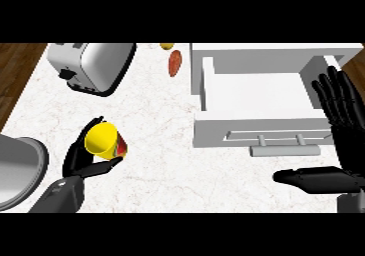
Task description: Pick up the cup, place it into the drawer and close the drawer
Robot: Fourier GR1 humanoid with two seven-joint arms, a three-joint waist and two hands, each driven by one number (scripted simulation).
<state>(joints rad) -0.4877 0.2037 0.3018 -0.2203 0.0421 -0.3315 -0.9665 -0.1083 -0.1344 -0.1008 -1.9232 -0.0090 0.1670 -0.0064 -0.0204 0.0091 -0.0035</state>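
Yellow inside and red-orange outside, the cup (102,138) lies tilted in the left hand (76,161), whose fingers and thumb curl round it at the near left of the marbled counter (155,120). Its long axis slants, mouth up and to the far left, base to the near right. To the right stands the open white drawer (251,92), its left wall and front panel with the handle (284,143) facing the cup. The right hand (347,132) rests beside the drawer, fingers straight. Far left sits a toaster (93,65); a grey rounded vessel (15,170) shows at the near left edge.
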